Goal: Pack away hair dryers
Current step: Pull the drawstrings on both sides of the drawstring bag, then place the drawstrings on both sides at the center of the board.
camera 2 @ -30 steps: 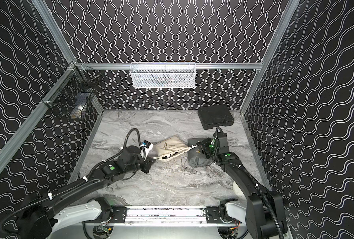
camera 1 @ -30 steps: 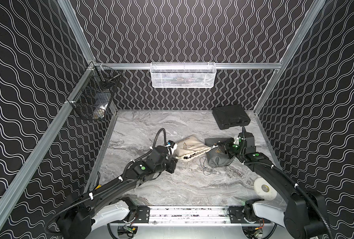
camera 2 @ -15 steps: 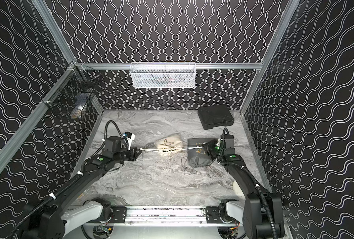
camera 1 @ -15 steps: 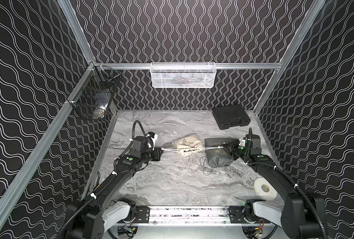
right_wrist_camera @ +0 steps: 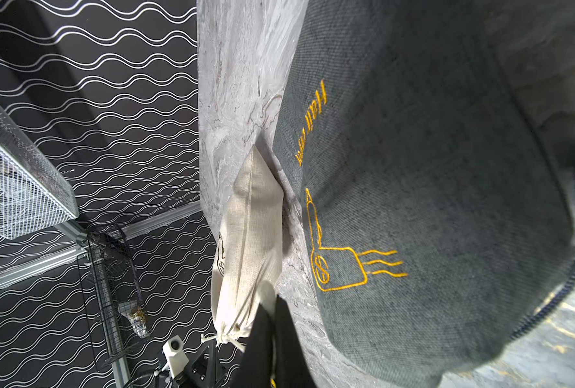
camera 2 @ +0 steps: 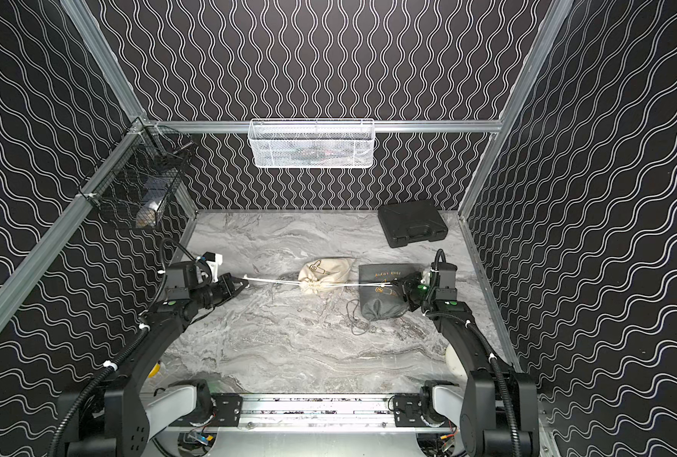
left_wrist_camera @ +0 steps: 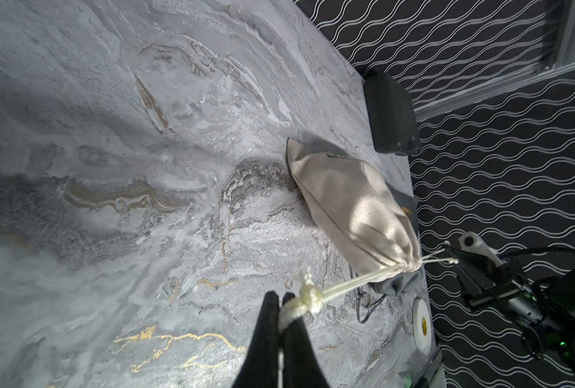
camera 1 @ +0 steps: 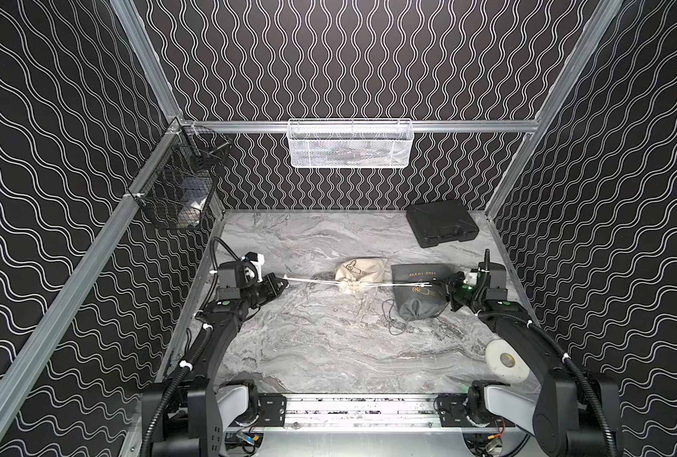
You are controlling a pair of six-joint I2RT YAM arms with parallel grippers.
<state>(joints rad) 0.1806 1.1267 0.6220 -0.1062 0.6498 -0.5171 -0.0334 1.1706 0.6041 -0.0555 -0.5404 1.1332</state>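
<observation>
The left fingers are pressed together on the knotted end of the white drawstring. The right fingers pinch its other end. It runs taut between them through the cinched mouth of the beige pouch. The grey pouch lies just beside the beige pouch, under the right fingers. The black case sits beyond the beige pouch, and the tape roll lies nearer the robot. Both pouches bulge; the dryers cannot be seen.
</observation>
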